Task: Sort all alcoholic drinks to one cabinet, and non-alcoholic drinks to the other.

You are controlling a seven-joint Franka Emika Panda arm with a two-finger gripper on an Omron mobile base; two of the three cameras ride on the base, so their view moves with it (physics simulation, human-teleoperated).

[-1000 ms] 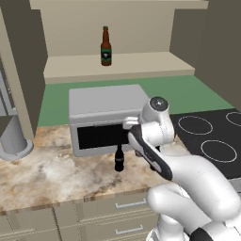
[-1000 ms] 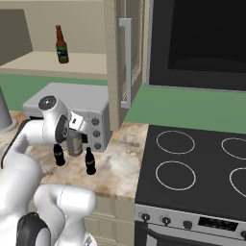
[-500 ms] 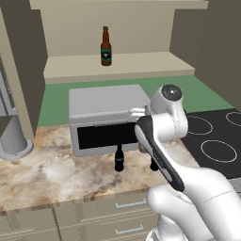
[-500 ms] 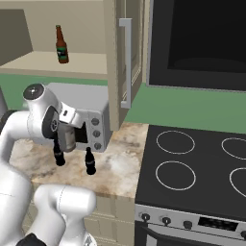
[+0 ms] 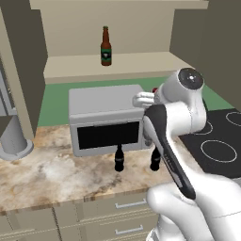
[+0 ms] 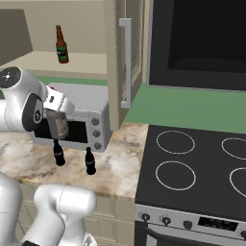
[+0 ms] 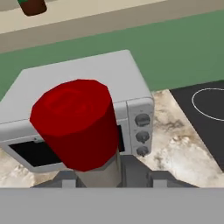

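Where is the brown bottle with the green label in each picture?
Left base view: the brown beer bottle stands top middle on the shelf, above the grey microwave.
Right base view: upper left, on that shelf, above and behind the microwave.
Hand view: just its bottom end, at the top left edge, beyond the microwave.
Shared landmark: the grey microwave.

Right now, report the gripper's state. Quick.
Gripper: closed on the grey bottle with the red cap, lifted above the counter in front of the microwave.
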